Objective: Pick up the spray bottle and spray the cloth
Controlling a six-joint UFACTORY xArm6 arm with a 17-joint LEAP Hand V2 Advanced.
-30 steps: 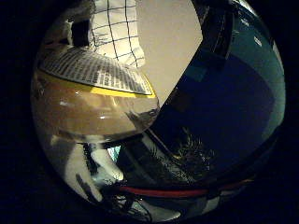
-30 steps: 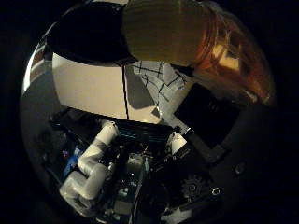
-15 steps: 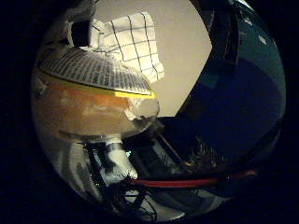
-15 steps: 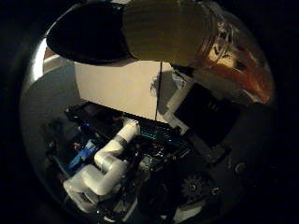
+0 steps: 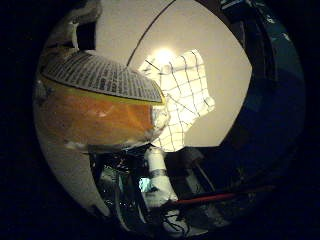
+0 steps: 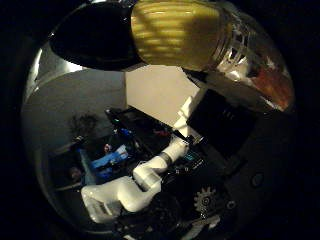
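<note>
The clear plastic spray bottle of orange liquid with a printed yellow-edged label (image 5: 100,107) fills much of both palm views and is judged lifted close against the palm, though whether the hand is clenched round it cannot be told. The white cloth with a dark grid pattern (image 5: 182,97) lies spread on the pale surface (image 5: 220,60), well apart from the bottle. For a good spray, the nozzle should be turned toward the cloth and held steady before the trigger is squeezed.

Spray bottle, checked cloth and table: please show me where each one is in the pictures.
spray bottle (image 5: 100,122): little finger side palm view, on its orange body below the label.
checked cloth (image 5: 187,95): little finger side palm view, on the middle of the cloth.
table (image 5: 227,70): little finger side palm view, on bare surface beside the cloth.
</note>
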